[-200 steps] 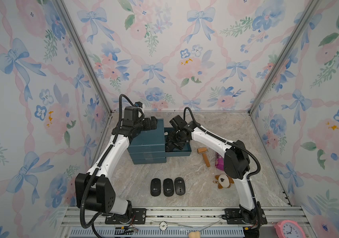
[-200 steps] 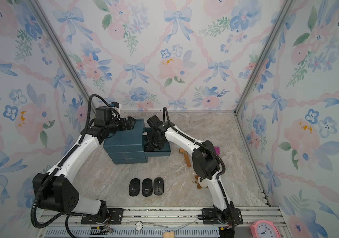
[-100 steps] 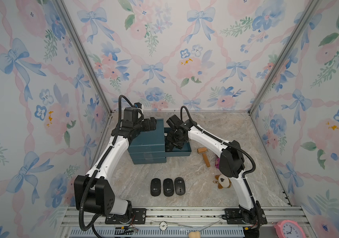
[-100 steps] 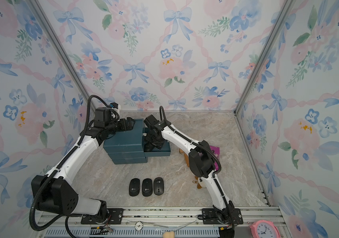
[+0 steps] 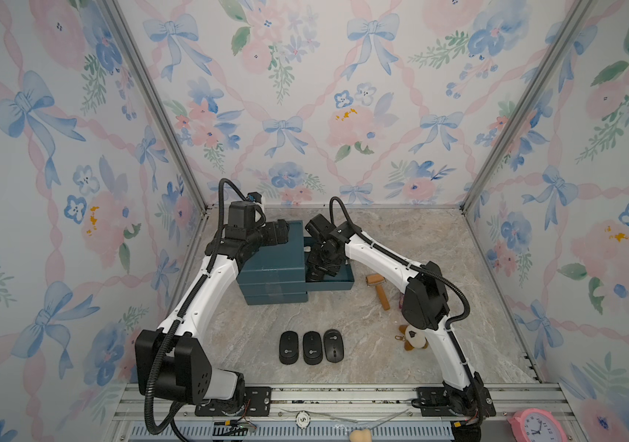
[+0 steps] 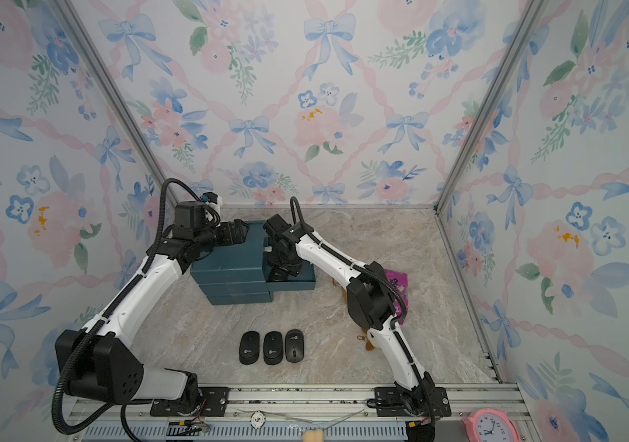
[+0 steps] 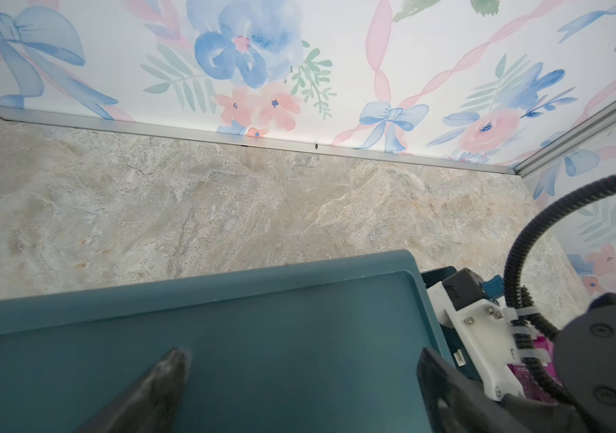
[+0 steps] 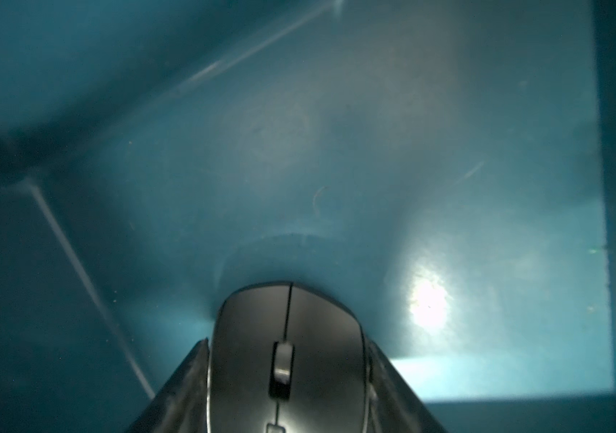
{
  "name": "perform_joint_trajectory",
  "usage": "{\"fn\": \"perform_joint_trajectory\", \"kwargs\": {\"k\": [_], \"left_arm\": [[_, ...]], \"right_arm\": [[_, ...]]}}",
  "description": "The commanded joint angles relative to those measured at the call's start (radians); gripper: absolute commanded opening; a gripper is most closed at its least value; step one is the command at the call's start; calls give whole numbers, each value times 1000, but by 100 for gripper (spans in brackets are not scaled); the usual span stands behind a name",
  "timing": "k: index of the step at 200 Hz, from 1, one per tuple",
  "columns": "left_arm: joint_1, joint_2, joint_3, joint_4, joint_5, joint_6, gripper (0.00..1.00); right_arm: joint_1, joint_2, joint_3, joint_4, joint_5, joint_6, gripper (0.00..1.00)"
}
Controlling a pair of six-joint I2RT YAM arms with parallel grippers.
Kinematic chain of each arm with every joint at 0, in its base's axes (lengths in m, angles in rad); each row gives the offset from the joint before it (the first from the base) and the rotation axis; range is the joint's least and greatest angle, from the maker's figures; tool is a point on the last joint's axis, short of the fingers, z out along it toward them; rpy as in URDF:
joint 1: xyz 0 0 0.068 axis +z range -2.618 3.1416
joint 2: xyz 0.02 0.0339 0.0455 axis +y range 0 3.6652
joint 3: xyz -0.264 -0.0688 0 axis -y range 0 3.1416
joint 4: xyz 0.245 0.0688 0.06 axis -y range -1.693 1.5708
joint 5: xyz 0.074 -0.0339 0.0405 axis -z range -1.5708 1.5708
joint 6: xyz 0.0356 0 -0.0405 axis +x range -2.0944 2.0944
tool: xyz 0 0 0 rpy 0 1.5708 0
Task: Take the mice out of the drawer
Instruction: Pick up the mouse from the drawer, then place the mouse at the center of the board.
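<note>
Three black mice (image 5: 312, 347) (image 6: 272, 347) lie in a row on the table near the front. The teal drawer (image 5: 330, 286) (image 6: 290, 285) stands pulled out of its cabinet (image 5: 272, 268). My right gripper (image 5: 322, 264) (image 8: 287, 343) reaches down into the drawer. In the right wrist view both its fingers (image 8: 190, 375) press the sides of a black mouse (image 8: 287, 375). A black mouse with a white logo (image 5: 317, 274) shows under it in both top views. My left gripper (image 5: 284, 233) (image 7: 300, 356) hovers open over the cabinet top, holding nothing.
A wooden roller (image 5: 379, 292), a purple packet (image 6: 395, 279) and a plush keychain (image 5: 414, 338) lie right of the drawer, by the right arm. A pink clock (image 5: 533, 424) stands on the front rail. Walls enclose the table on three sides.
My right gripper has pushed further into the drawer and its jaws have come in onto the mouse. The left arm has hardly moved.
</note>
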Motion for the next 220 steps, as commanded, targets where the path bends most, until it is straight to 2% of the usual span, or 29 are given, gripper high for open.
{"fn": "perform_joint_trajectory", "kwargs": {"k": [1, 48, 98, 152, 195, 220], "left_arm": [[9, -9, -34, -85, -9, 7, 98], [9, -34, -34, -86, -16, 14, 98], [9, -82, -45, -86, -29, 10, 98], [6, -140, -74, -86, -12, -19, 98], [1, -206, -101, -85, 0, -52, 98], [-18, -249, -114, -86, -3, -77, 98]], "right_arm": [[16, 38, -21, -2, 40, -39, 52], [2, -22, -24, 9, 78, -89, 42], [-8, -133, -39, 26, 174, -194, 42], [-23, -238, -52, 32, 205, -307, 40], [-16, -426, -173, 58, 208, -393, 39], [18, -631, -398, 68, 217, -423, 39]]}}
